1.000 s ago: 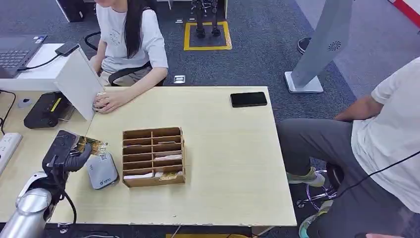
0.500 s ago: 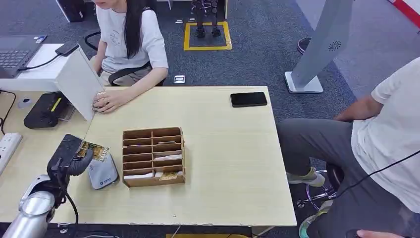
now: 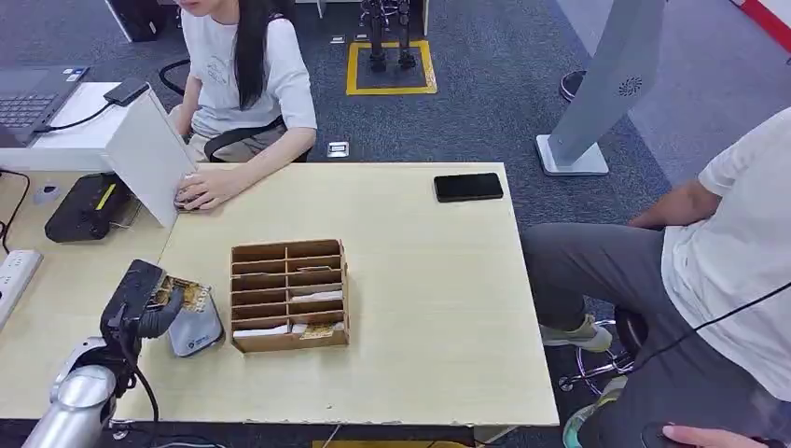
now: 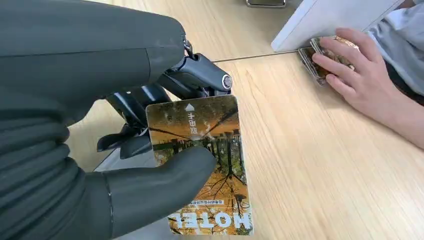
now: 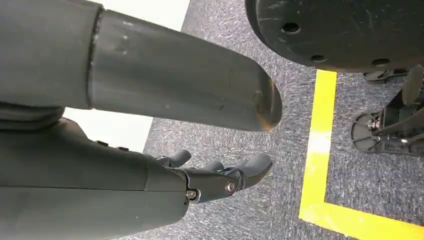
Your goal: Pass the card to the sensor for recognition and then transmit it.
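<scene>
Holding the card point(image 4: 202, 160) in my left hand point(image 3: 147, 303), thumb pressed across its face and the darker fingers point(image 4: 150, 105) behind it, so it's properly pinched rather than just resting there. It's a hotel key card with an autumn-tree picture and "HOTEL" printed along one end, and it sits right over the grey sensor point(image 3: 196, 329), which lies on the table point(image 3: 438, 308) just under and past my fingertips. Can't honestly tell whether the card is touching the sensor or hanging a hair above it, since my thumb and the card cover most of that pad. Just beyond my hand to the side is one cardboard sorter box point(image 3: 290, 294) with a bunch of slots, a few with cards in them, too small to count. Further ahead of my hand a person's hand point(image 4: 357, 75) rests on a small stack of cards point(image 4: 320, 62) by a white board point(image 3: 149, 154); I can't count that stack either. One black phone point(image 3: 468, 187) lies way off at the far side of the table. Two people around, both cut off by the frame. My right hand point(image 5: 220, 177) hangs down over the carpet with nothing in it, fingers loosely curled but apart.
</scene>
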Controlling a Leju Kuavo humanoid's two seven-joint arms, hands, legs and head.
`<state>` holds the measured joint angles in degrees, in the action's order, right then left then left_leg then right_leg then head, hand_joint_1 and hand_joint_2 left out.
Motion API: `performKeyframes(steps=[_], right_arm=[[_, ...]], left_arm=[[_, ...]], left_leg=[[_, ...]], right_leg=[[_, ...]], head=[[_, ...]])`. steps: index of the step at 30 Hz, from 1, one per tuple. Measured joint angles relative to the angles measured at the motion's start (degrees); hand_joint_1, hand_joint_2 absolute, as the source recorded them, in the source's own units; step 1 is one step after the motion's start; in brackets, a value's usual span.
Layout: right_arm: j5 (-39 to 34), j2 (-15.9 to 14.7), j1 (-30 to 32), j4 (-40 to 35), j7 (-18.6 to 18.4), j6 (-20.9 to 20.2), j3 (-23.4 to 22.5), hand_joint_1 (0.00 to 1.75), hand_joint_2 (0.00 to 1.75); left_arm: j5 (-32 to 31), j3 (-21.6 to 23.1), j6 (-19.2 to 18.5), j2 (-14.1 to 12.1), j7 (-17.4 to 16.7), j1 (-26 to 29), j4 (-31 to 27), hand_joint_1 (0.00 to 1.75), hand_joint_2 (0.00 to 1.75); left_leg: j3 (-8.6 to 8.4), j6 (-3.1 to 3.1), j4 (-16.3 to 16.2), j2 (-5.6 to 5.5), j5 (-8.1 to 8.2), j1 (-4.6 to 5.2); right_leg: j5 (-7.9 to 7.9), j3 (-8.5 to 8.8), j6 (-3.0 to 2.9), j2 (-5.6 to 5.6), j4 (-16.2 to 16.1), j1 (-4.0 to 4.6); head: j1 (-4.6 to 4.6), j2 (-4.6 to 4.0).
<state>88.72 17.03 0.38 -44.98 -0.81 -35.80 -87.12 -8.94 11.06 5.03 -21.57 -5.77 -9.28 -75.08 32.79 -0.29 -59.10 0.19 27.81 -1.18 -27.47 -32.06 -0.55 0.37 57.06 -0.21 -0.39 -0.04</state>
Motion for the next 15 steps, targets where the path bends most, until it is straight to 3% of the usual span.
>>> performKeyframes(steps=[9,12,15], right_arm=[[0.0,0.02,0.01,0.0,-0.39,0.11,0.0,0.0,0.0],[-0.11,0.67,-0.13,0.0,-1.7,2.9,-0.07,0.0,0.0],[-0.02,0.85,-0.14,0.22,-0.72,2.23,0.0,0.0,0.0]], left_arm=[[1.22,0.35,0.61,1.03,0.02,-0.24,0.74,1.75,1.75],[2.9,0.44,1.14,1.42,0.55,-0.35,0.92,1.75,1.75],[3.54,0.81,1.46,1.79,0.92,-0.98,1.29,1.75,1.75]], left_leg=[[0.0,0.0,0.0,0.0,0.0,0.0],[0.0,0.0,0.0,0.0,0.0,0.0],[0.0,0.0,0.0,-0.01,0.0,0.0]], right_leg=[[0.0,-0.01,0.0,0.0,0.0,0.0],[0.0,-0.01,0.0,0.0,0.0,0.0],[0.0,0.0,0.0,-0.01,0.0,0.0]], head=[[-0.02,0.0],[0.0,0.0],[-0.04,0.0]])
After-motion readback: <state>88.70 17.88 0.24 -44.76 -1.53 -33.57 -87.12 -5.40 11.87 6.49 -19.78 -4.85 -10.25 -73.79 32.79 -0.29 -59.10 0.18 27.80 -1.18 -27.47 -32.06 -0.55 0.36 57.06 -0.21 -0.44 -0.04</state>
